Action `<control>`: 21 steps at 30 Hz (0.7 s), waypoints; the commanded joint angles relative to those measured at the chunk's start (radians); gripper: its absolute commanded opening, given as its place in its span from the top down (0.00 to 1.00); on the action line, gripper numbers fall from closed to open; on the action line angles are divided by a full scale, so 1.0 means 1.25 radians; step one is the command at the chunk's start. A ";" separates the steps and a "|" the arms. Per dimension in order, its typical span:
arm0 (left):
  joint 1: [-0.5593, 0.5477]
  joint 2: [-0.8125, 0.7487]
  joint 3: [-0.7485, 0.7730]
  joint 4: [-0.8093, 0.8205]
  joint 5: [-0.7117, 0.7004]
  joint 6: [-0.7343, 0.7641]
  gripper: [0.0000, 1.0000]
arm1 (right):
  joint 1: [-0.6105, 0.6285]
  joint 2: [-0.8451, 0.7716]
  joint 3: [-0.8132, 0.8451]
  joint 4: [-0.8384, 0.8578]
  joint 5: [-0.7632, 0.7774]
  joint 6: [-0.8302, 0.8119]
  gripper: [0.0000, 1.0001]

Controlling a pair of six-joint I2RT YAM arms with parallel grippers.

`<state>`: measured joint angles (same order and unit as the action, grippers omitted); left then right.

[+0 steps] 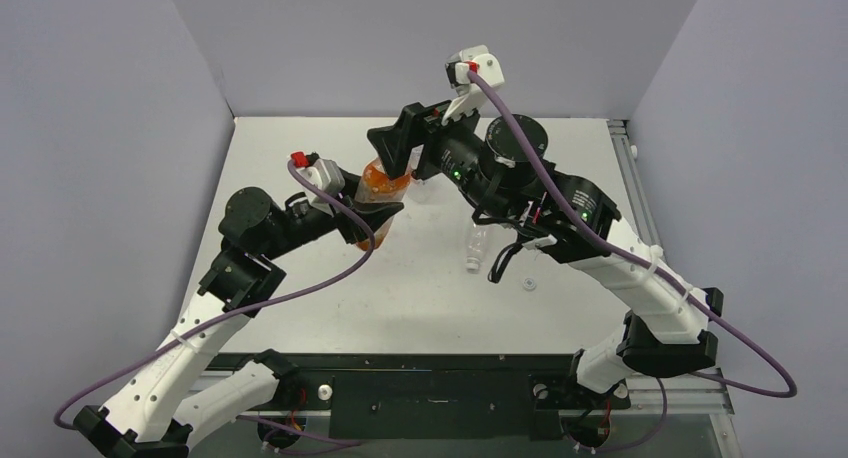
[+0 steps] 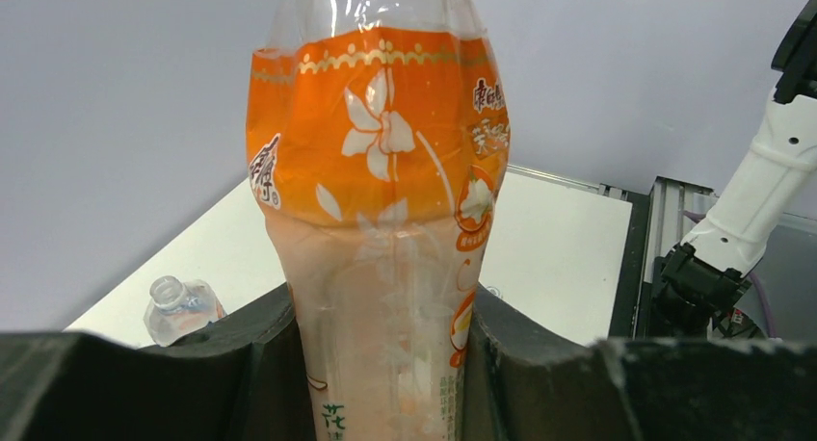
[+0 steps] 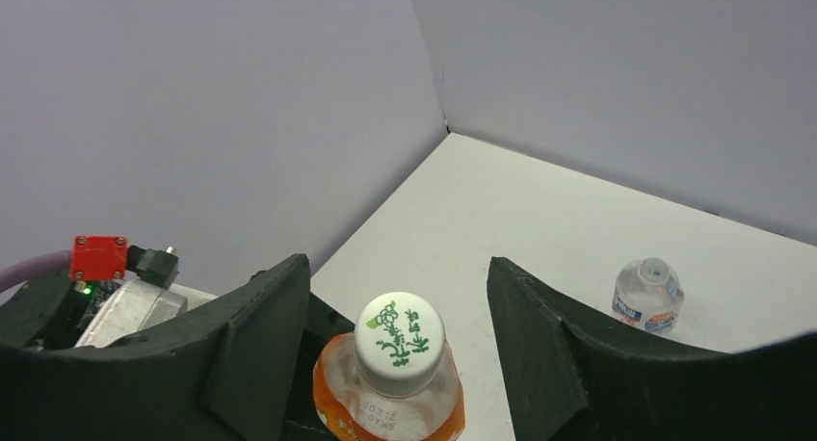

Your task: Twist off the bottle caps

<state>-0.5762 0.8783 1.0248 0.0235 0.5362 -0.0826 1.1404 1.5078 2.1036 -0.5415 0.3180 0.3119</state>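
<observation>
Nearest the arm bases, the white table (image 1: 300,308) carried a small pale round piece (image 1: 528,284) beside the right arm, too small to identify. Just beyond it lay a small clear plastic bottle (image 1: 477,248) on its side, well apart from either pincer. Farther in, near the middle of the table, the left gripper (image 2: 381,364) was clamped on the lower body of a tall clear plastic bottle with an orange flower-printed label (image 2: 381,152), its 2 dark fingers pressed against either side and holding the bottle roughly upright. On that bottle's neck sat the 1 cap plainly in view, a round whitish plastic screw cap with a green printed design (image 3: 400,343). The right gripper (image 3: 395,277) was poised over it with its 2 black fingers spread apart. In the right wrist view the cap lay in the gap between them, roughly centred, with bare space on each side and neither finger touching it. Whether the fingertips reached down to the cap's level could not be told. Behind everything stood the plain grey-lilac walls (image 1: 430,38), meeting in a corner at the far edge of the table.
</observation>
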 commanded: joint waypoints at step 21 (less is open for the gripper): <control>-0.002 -0.006 0.026 0.048 0.053 -0.061 0.97 | -0.060 -0.005 -0.007 0.041 -0.186 0.020 1.00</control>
<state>-0.5762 0.8753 1.0233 0.0257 0.5282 -0.0952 1.1000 1.5482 2.1304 -0.5770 0.2569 0.3622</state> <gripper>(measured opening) 0.363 0.295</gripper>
